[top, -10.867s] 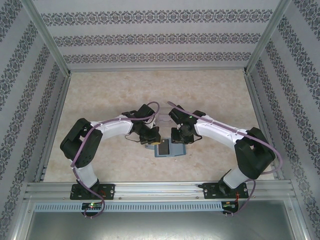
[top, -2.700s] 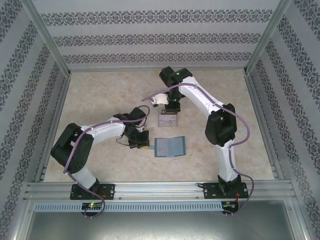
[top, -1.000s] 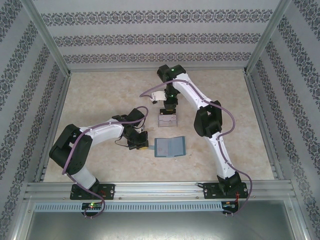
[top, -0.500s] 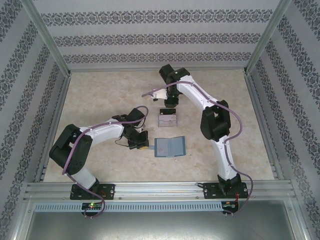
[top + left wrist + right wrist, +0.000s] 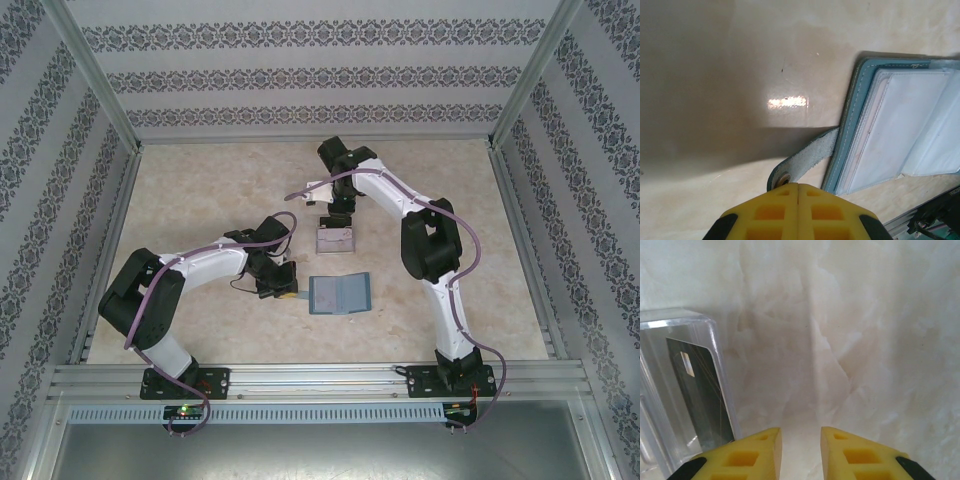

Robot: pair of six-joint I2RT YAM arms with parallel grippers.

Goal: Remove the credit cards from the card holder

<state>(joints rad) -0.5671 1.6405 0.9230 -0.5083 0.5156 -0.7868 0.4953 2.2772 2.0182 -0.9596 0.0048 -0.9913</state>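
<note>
The teal-blue card holder [image 5: 340,294] lies open on the table, its pale clear sleeves [image 5: 910,125] facing up. Whether cards sit in the sleeves I cannot tell. Its strap tab [image 5: 807,155] sticks out to the left. My left gripper [image 5: 281,284] [image 5: 798,185] is shut, its yellow tips resting at the strap's snap end. A dark credit card [image 5: 700,390] lies inside the clear plastic box [image 5: 335,240] [image 5: 715,340]. Just beyond the box's far edge, my right gripper [image 5: 337,210] [image 5: 800,432] stands open over bare table, holding nothing.
The right arm's elbow [image 5: 428,245] bends over the table to the right of the box and wallet. Patterned walls and metal frame posts [image 5: 110,110] close in the marble-look table on three sides. A metal rail [image 5: 320,378] runs along the near edge.
The right gripper has moved slightly toward the clear box, toward the near side, and its elbow has shifted slightly. The left gripper and the wallet have stayed put.
</note>
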